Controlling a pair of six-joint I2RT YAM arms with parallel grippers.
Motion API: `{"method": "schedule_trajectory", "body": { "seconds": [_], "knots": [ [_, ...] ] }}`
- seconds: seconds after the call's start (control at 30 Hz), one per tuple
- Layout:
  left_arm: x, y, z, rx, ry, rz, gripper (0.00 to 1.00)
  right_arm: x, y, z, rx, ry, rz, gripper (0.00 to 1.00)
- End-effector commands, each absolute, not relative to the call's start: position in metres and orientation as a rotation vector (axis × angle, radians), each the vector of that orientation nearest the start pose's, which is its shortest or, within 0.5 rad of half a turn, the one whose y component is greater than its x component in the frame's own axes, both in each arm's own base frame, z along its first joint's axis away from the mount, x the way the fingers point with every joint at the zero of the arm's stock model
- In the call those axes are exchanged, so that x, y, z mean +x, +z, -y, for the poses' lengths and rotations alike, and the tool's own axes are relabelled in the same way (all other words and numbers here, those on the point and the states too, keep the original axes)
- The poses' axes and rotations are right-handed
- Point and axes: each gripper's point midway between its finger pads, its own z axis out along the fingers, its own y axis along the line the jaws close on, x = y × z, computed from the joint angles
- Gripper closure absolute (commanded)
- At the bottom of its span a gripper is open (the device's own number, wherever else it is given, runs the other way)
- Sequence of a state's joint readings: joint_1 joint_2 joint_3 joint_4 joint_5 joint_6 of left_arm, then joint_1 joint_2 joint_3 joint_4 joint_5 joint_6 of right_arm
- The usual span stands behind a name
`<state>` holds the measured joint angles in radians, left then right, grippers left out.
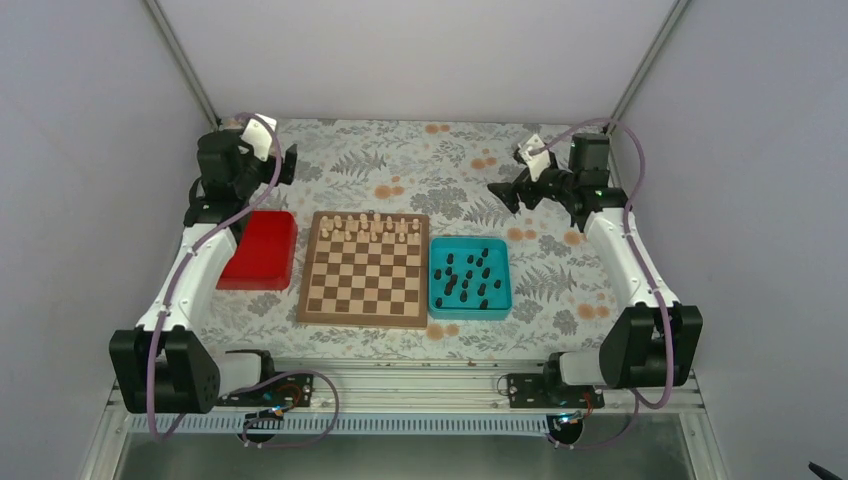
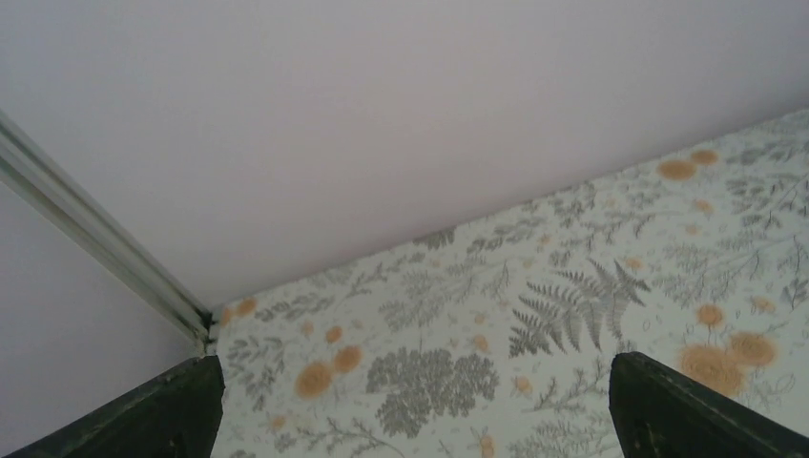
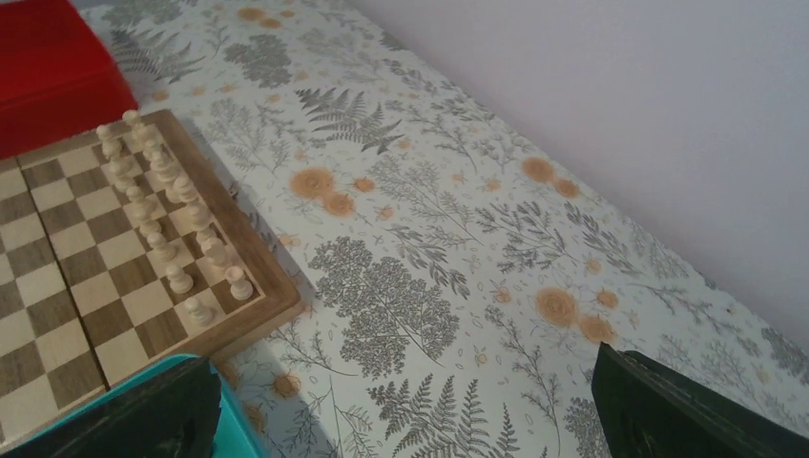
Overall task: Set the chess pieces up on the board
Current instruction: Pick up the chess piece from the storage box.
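Jaws spread wide on left gripper (image 2: 412,405), right gripper (image 3: 401,405), both empty

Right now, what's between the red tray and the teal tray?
Only the board, with cream pieces on its far two rows; the top view shows it.

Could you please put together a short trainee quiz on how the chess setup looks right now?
1. True or false: the dark chess pieces all lie in the teal tray, and none stands on the board.
2. Where do the cream pieces stand? A) on the board's two rows farthest from the arm bases; B) on its two nearest rows; C) scattered over the tablecloth.
3. Fill in: the left end effector and the right end effector are both ____, holding nothing.

Key: 1 true; 2 A; 3 open.
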<state>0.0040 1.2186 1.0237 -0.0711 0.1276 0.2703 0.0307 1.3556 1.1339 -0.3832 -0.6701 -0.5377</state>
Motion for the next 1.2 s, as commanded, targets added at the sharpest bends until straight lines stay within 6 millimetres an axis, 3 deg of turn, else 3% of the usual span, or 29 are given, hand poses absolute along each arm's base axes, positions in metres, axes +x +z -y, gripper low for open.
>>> {"method": "schedule_trajectory", "body": {
  "seconds": [0.0, 0.27, 0.5, 0.67, 0.87, 1.17],
  "knots": [
    [0.423, 0.305, 0.018, 0.357, 0.099, -1.837, 0.00, 0.376, 0.251, -0.131, -1.059, 0.378, -1.873, 0.00],
    [0.435, 0.306, 0.029, 0.417, 0.039, -1.846, 0.00, 0.359, 0.221, -0.137, -1.173, 0.298, -1.945, 0.00],
    [0.437, 0.302, 0.037, 0.479, 0.012, -1.837, 0.00, 0.316, 0.185, -0.164, -1.351, 0.265, -1.996, 0.02],
    [0.445, 0.298, 0.034, 0.478, 0.040, -1.852, 0.00, 0.297, 0.155, -0.195, -1.438, 0.355, -2.082, 0.22],
    [0.450, 0.293, 0.030, 0.479, 0.071, -1.859, 0.00, 0.300, 0.114, -0.207, -1.503, 0.339, -2.172, 0.54],
    [0.448, 0.291, 0.027, 0.486, 0.093, -1.858, 0.00, 0.311, 0.095, -0.221, -1.554, 0.334, -2.195, 0.56]
  ]
}}
